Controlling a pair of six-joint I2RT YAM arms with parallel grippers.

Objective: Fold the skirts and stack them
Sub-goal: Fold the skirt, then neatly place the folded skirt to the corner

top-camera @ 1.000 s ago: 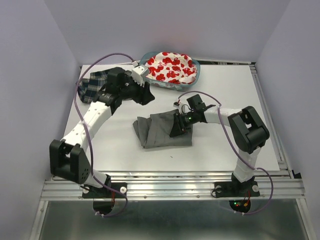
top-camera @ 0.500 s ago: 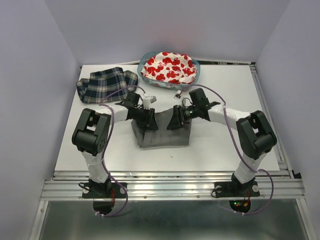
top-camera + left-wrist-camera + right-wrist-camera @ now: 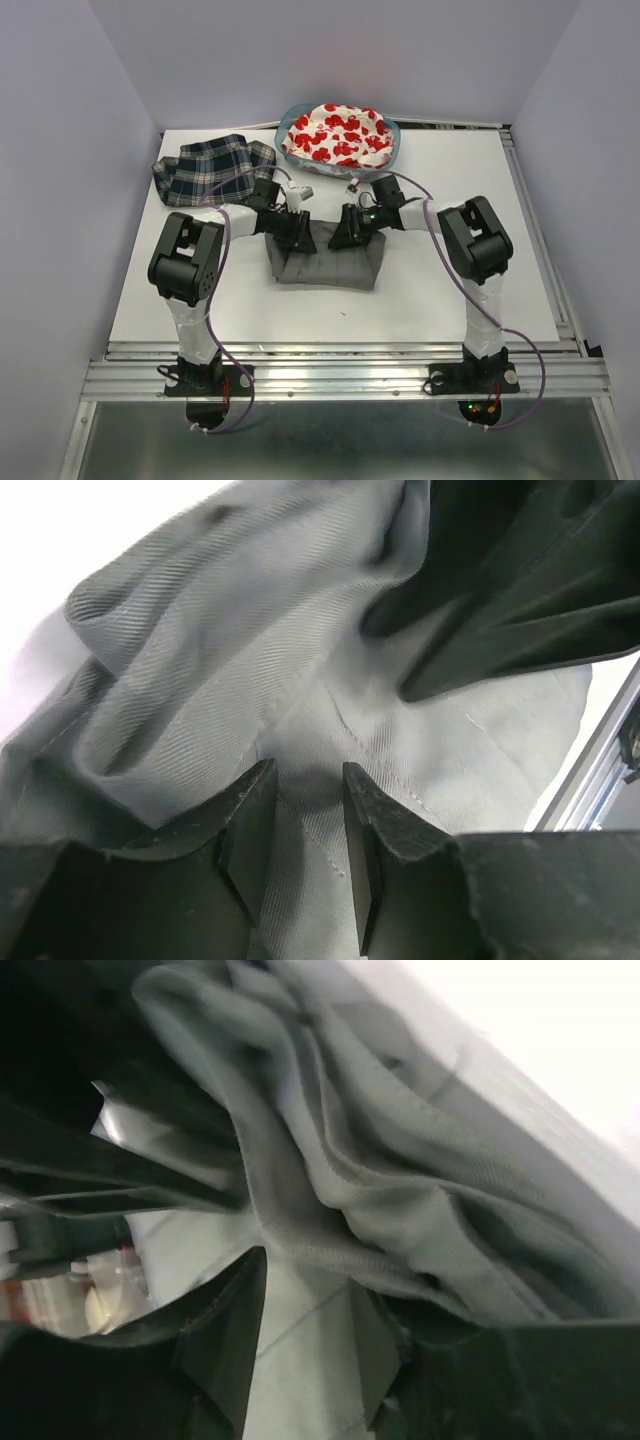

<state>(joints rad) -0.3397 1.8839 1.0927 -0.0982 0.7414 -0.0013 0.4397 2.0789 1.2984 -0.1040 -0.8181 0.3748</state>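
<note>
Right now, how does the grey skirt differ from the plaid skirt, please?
The grey skirt is plain, the plaid skirt checked. The grey skirt lies mid-table, with the left claw and right claw part open at it; the plaid skirt lies untouched far left. Both rest on the table.

Left arm: elbow bent, forearm reaching inward and low.
Left end effector (image 3: 300,239): fingers part open over grey skirt (image 3: 330,268).
Right arm: mirrored, reaching inward.
Right end effector (image 3: 343,237): part open at same skirt.
</note>
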